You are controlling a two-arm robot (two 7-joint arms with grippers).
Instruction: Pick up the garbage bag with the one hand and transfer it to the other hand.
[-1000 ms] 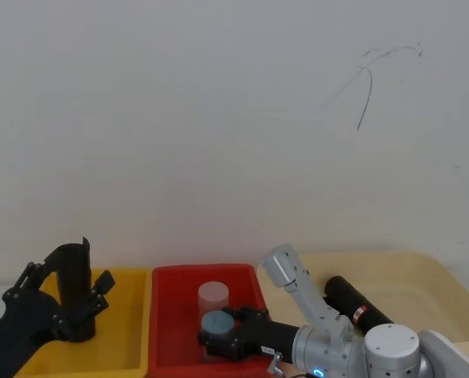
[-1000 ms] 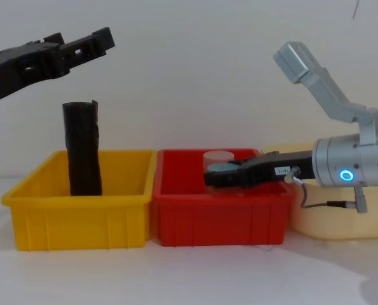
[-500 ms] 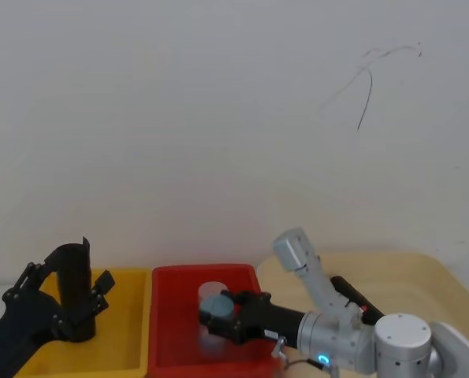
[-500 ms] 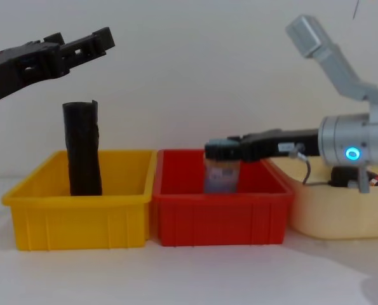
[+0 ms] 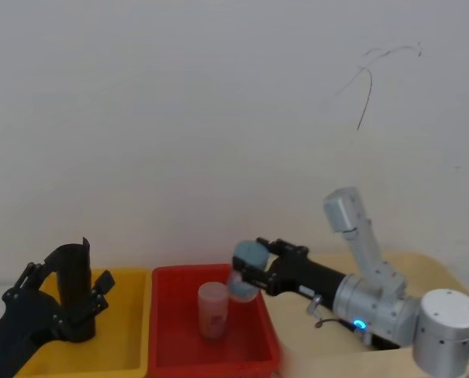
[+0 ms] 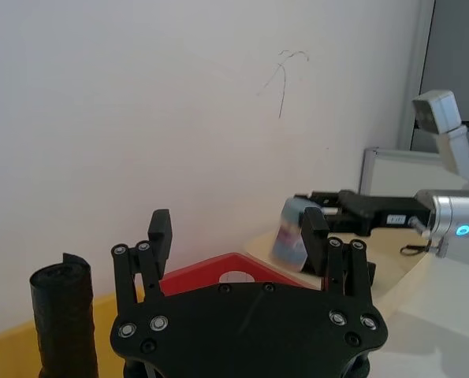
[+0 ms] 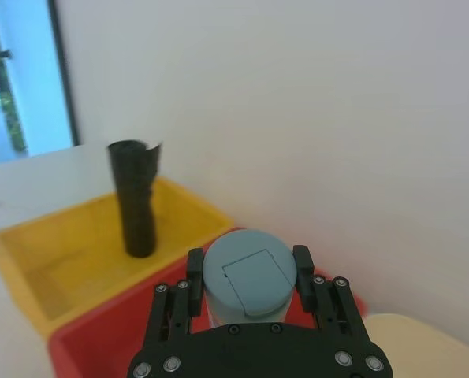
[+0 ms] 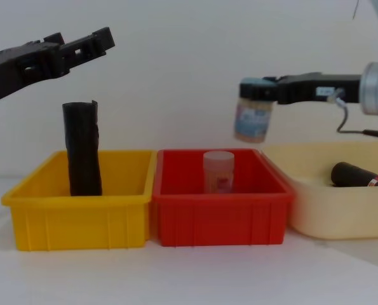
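The garbage bag (image 8: 361,175), a black roll with a red-and-white label, lies untouched in the cream tray (image 8: 316,222) at the right. Above the seam between that tray and the red bin (image 8: 220,219), the right gripper (image 8: 255,89) has its fingers clamped on the lid of a blue-capped jar (image 8: 252,121), which hangs clear of the bin. A pink-capped jar (image 8: 218,171) stands in the red bin. The left gripper (image 8: 81,47) hovers with fingers spread and empty above the unlabelled black roll (image 8: 82,147), which stands upright in the yellow bin (image 8: 81,216).
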